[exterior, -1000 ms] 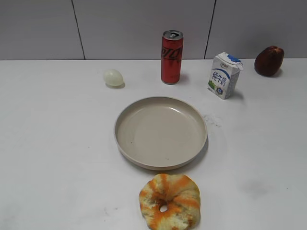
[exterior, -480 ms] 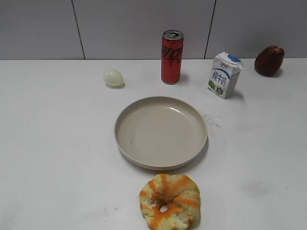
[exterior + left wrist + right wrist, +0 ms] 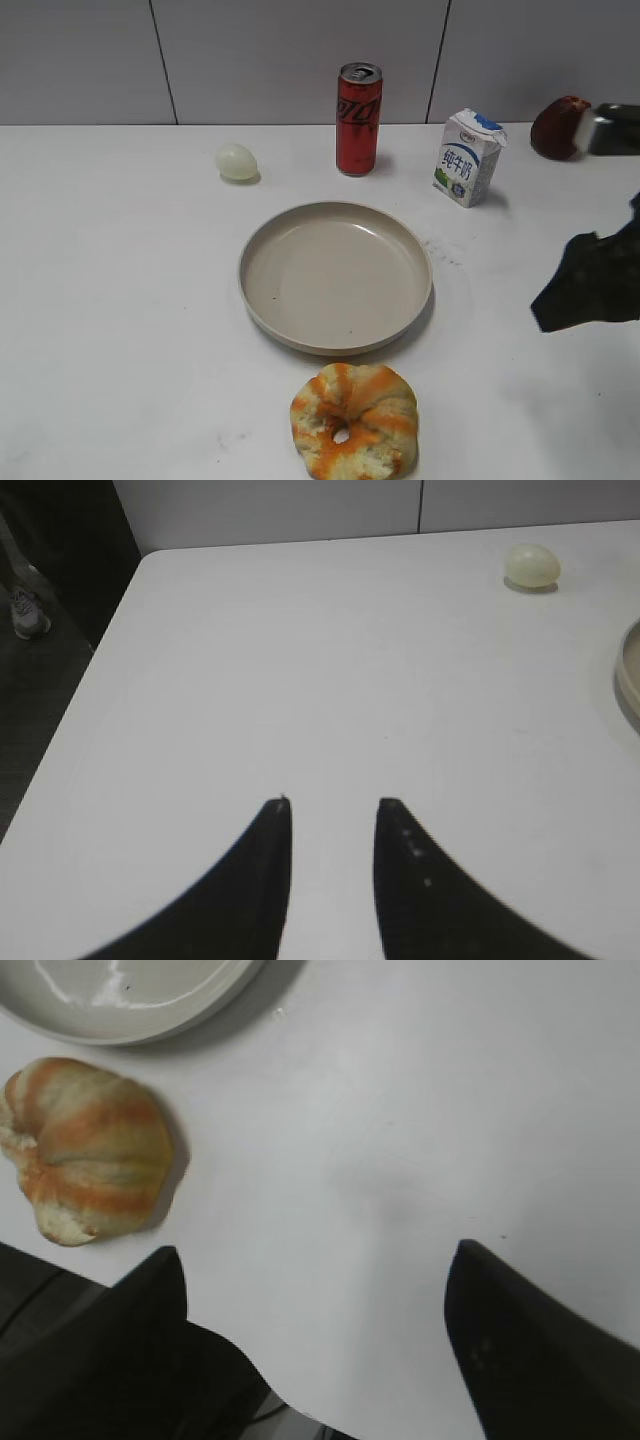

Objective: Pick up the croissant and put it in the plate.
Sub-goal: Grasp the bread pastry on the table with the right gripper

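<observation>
A: Where does the croissant (image 3: 354, 422) sit?
B: On the white table (image 3: 120, 300), just off the plate (image 3: 335, 276) at its six o'clock, close to the rim but apart from it. The plate holds nothing.
A: And the right gripper (image 3: 315, 1345)?
B: Its jaws stand wide apart over bare table, holding nothing; the croissant lies at its ten o'clock in the wrist view.
A: The left gripper (image 3: 331, 805)?
B: Parted too, a narrower gap, nothing between the fingers. The egg (image 3: 532, 566) lies toward its one o'clock.
A: Behind the plate?
B: A red can (image 3: 358, 119) at twelve o'clock, a milk carton (image 3: 467, 158) and a dark red fruit (image 3: 558, 126) toward two o'clock.
</observation>
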Robot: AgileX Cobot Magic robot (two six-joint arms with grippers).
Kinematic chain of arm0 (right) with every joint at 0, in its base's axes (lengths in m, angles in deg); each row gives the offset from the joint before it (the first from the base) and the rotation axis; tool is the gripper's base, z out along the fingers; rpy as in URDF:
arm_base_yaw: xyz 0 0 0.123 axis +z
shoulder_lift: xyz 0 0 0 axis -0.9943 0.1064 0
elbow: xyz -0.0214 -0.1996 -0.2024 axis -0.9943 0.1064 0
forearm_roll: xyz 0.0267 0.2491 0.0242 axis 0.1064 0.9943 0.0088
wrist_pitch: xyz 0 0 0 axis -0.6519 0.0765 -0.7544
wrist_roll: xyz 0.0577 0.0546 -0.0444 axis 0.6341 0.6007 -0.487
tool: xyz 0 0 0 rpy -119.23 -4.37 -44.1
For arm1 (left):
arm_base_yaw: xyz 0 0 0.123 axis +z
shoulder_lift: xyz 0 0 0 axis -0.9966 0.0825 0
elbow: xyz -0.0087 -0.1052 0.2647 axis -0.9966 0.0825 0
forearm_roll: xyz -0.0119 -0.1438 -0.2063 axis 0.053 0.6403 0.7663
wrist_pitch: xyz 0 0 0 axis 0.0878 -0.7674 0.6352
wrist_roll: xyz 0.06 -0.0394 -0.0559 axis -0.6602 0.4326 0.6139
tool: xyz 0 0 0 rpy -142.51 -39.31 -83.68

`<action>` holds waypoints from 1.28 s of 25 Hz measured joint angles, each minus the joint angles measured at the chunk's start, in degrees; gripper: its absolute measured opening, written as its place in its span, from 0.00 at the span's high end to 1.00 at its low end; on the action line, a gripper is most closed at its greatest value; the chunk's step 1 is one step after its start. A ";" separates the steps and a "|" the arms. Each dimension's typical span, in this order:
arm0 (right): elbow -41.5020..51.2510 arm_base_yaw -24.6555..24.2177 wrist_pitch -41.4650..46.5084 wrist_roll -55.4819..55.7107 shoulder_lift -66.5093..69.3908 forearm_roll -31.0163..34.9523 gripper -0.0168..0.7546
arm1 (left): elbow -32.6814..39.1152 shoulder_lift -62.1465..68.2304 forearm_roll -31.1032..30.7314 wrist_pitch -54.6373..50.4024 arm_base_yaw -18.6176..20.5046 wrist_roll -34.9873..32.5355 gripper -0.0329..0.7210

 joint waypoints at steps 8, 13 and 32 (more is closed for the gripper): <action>-2.79 20.53 -7.02 3.11 13.43 0.39 0.19 | 0.00 0.00 0.00 0.00 0.00 0.00 0.65; -5.32 26.22 -7.98 5.45 23.65 0.51 0.20 | 0.00 0.00 0.00 0.00 0.00 0.00 0.65; -14.49 26.87 -4.69 10.71 37.70 0.57 0.32 | 0.00 0.00 0.00 0.00 0.00 0.00 0.65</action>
